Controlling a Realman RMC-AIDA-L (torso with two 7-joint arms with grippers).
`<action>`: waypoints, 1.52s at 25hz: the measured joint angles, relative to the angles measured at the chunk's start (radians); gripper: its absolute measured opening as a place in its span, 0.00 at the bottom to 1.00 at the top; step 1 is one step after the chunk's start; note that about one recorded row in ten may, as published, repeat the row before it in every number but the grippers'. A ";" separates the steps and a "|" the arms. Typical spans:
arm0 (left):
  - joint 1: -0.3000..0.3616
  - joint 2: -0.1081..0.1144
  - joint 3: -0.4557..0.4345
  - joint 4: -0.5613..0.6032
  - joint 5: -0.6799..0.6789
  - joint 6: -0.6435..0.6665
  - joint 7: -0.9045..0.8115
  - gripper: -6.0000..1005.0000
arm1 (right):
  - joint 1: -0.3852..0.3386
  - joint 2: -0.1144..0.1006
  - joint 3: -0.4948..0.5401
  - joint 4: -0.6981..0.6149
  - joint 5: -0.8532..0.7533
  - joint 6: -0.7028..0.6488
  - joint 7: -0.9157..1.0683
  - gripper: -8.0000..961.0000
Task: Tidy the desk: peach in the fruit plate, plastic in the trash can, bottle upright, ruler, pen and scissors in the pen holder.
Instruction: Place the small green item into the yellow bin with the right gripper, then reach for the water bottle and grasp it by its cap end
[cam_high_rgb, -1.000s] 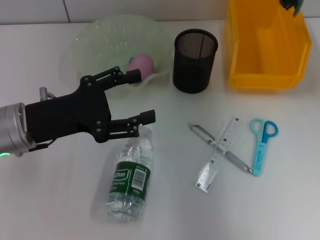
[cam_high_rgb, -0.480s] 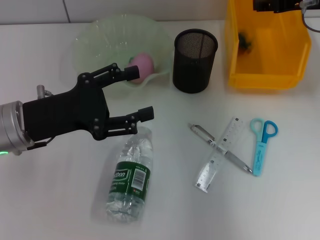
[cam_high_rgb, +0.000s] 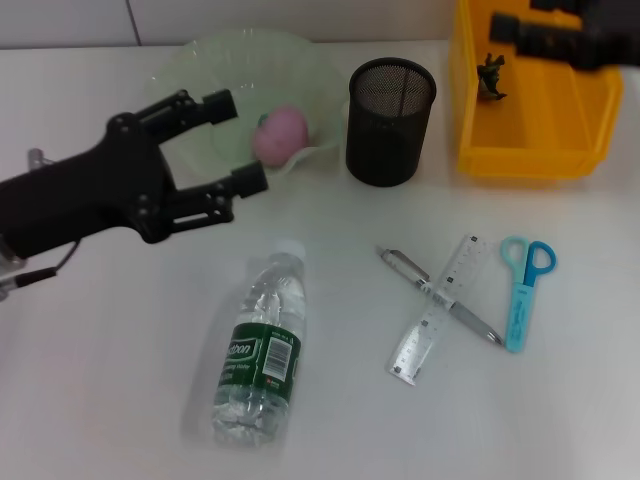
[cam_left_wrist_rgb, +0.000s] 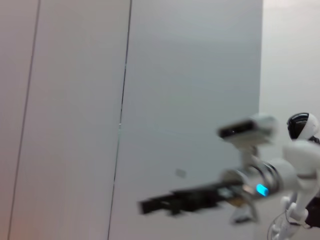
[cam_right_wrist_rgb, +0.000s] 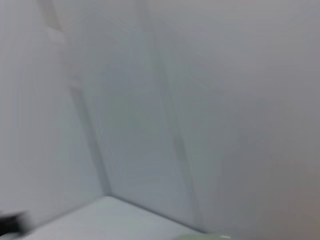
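A pink peach (cam_high_rgb: 282, 135) lies in the pale green fruit plate (cam_high_rgb: 190, 70). My left gripper (cam_high_rgb: 235, 142) is open and empty, just left of the peach over the plate's near rim. A clear bottle (cam_high_rgb: 260, 350) with a green label lies on its side on the desk. A pen (cam_high_rgb: 405, 268) and a clear ruler (cam_high_rgb: 415, 350) lie crossed, with blue scissors (cam_high_rgb: 522, 290) to their right. A dark piece of plastic (cam_high_rgb: 490, 75) lies in the yellow bin (cam_high_rgb: 535, 120). My right gripper (cam_high_rgb: 555, 38) is blurred above the bin's far side.
The black mesh pen holder (cam_high_rgb: 391, 120) stands between the plate and the bin and looks empty. The left wrist view shows a wall and a distant robot arm (cam_left_wrist_rgb: 200, 197). The right wrist view shows wall, some of the white table and the plate's edge.
My left gripper has moved away from the bottle's cap toward the plate, staying open. The plastic has dropped into the yellow bin, and my right gripper has come further into view above it.
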 joint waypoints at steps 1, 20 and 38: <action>0.009 -0.003 -0.005 0.029 0.000 0.003 -0.036 0.86 | -0.036 0.000 0.004 0.021 0.060 -0.065 -0.087 0.88; 0.191 -0.019 0.825 1.129 0.854 -0.551 -1.553 0.86 | -0.170 -0.001 0.071 0.348 0.021 -0.165 -0.483 0.88; -0.087 -0.027 0.940 0.812 1.013 -0.568 -1.739 0.86 | -0.161 0.003 0.071 0.397 0.011 -0.151 -0.497 0.88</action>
